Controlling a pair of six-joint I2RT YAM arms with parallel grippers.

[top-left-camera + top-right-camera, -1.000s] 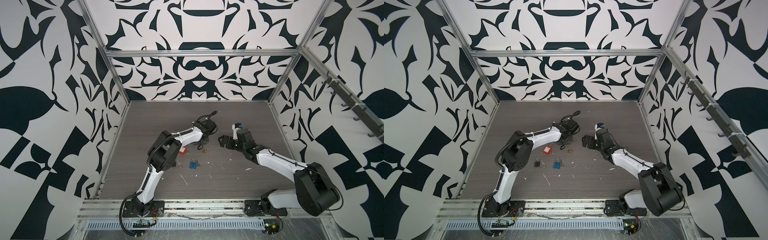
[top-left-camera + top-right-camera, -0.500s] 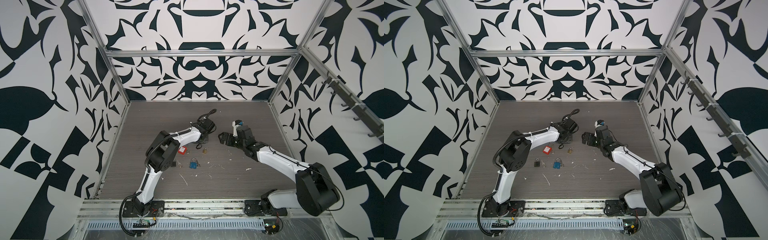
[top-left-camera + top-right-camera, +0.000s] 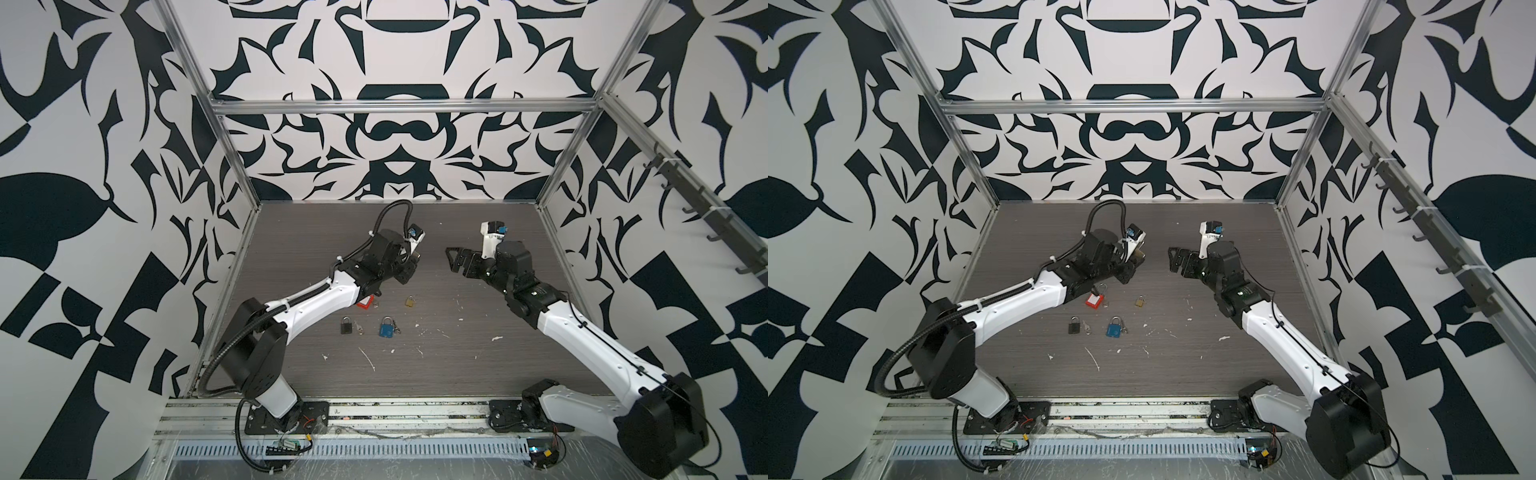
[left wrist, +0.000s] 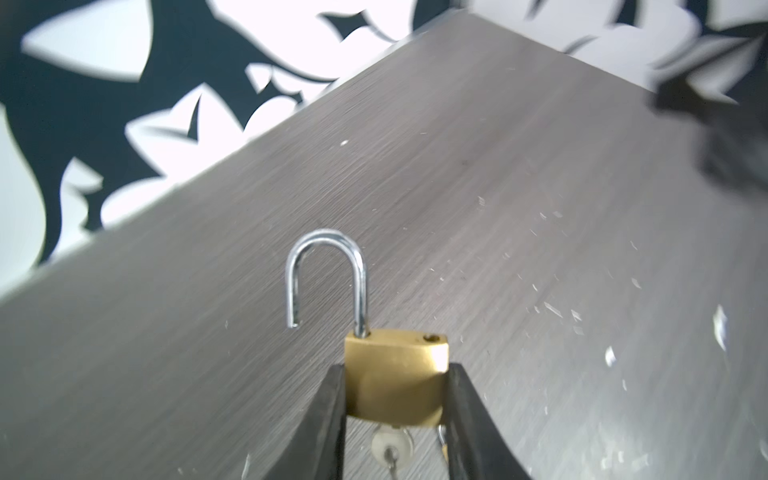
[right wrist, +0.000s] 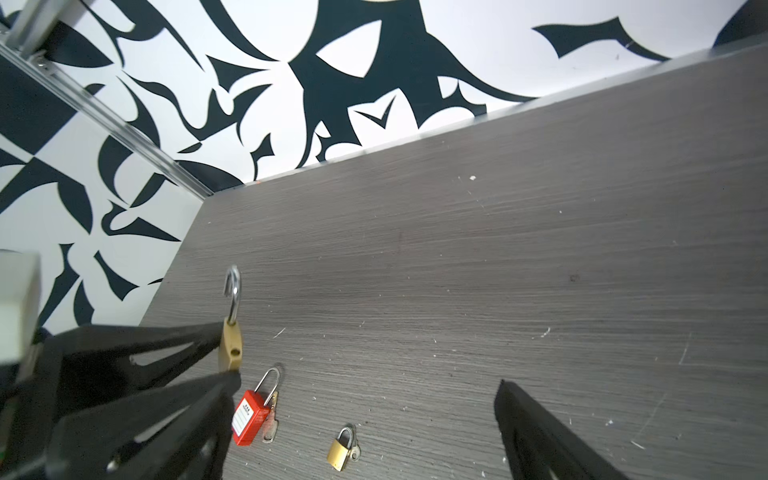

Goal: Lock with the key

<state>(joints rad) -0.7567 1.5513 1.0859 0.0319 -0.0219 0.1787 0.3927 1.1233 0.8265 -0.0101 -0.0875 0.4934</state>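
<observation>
Fingers (image 4: 328,415) of the left gripper (image 4: 395,369) are squeezing the body of the open brass padlock (image 4: 395,353), holding it off the table (image 3: 457,374). Its shackle (image 4: 326,237) is swung out, one leg seated and the other hanging free. A key (image 4: 390,446) is sticking out of the body's opposite end, between the fingers. In both top views this gripper is hovering toward 12 o'clock of the table's middle. The right gripper (image 3: 453,261) is facing it from its 3 o'clock, apart from it, jaws standing wide and gripping nothing. Four more padlocks are lying flat at the left gripper's 6 o'clock. A red padlock (image 3: 364,304) is lying partly under the left arm (image 3: 316,299), with a loose brass padlock (image 3: 410,301) at its 3 o'clock. Further toward 6 o'clock, a black padlock (image 3: 346,326) is lying with a blue padlock (image 3: 386,328) at its 3 o'clock. White flecks (image 3: 368,359) are dotting the table around them.
</observation>
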